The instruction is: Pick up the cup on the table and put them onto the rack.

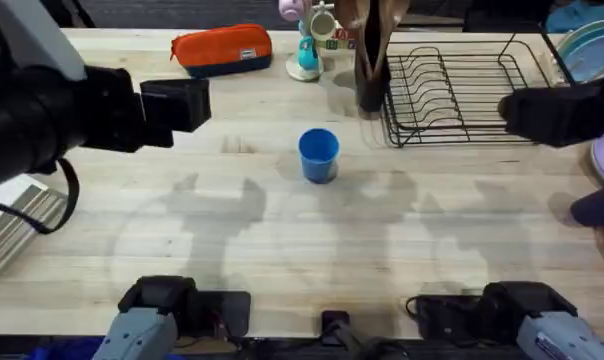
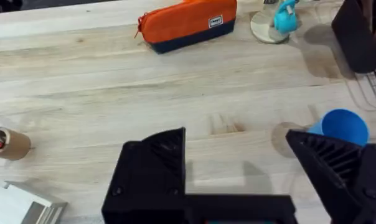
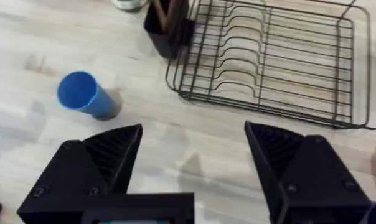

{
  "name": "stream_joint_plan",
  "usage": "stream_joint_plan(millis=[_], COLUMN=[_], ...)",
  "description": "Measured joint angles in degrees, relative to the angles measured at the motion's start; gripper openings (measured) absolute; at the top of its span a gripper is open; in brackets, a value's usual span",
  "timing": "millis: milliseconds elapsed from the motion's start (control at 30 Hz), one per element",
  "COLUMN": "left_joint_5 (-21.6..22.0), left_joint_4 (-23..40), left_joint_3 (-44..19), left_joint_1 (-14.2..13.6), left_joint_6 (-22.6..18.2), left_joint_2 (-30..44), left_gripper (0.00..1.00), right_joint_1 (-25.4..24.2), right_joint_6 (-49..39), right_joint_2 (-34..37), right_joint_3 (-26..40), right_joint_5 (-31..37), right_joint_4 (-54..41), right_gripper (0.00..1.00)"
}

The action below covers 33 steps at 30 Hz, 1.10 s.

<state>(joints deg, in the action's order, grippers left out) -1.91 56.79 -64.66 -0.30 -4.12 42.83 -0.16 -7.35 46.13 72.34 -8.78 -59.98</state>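
The blue cup (image 1: 318,155) stands upright in the middle of the light wooden table (image 1: 282,240), its mouth open upward. The black wire rack (image 1: 462,95) sits at the back right and holds nothing. My left gripper (image 2: 238,162) hovers open above the table, left of the cup (image 2: 343,126); from overhead it (image 1: 187,105) is raised and dark. My right gripper (image 3: 194,155) is open too, high over the table in front of the rack (image 3: 269,56), with the cup (image 3: 82,93) off to one side. Neither holds anything.
An orange pouch (image 1: 222,48) lies at the back left. A dark utensil holder (image 1: 372,75) stands against the rack's left end, a teal figure on a coaster (image 1: 304,60) beside it. Plates (image 1: 587,50) are stacked at the far right. A grey ribbed object (image 1: 17,225) lies at the left edge.
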Motion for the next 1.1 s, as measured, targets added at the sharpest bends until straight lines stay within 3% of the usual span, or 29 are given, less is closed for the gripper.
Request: stream_joint_plan(millis=[233, 633, 833, 1100], left_joint_5=[0.0, 0.0, 0.0, 0.0], left_joint_4=[0.0, 0.0, 0.0, 0.0], left_joint_3=[0.0, 0.0, 0.0, 0.0], left_joint_1=[0.0, 0.0, 0.0, 0.0], left_joint_6=[0.0, 0.0, 0.0, 0.0], left_joint_2=[-0.1, -0.1, -0.1, -0.1], left_gripper=[0.993, 0.993, 0.993, 0.993], right_joint_1=[0.0, -0.8, -6.4, -17.9], right_joint_6=[0.0, 2.8, 4.4, 6.3], right_joint_2=[0.0, 0.5, 3.4, 8.5], right_joint_3=[0.0, 0.1, 0.2, 0.2], right_joint_5=[1.5, 21.3, 24.5, 25.5], right_joint_4=[-2.1, -6.9, -7.9, -8.4], right_gripper=[0.996, 0.996, 0.996, 0.996])
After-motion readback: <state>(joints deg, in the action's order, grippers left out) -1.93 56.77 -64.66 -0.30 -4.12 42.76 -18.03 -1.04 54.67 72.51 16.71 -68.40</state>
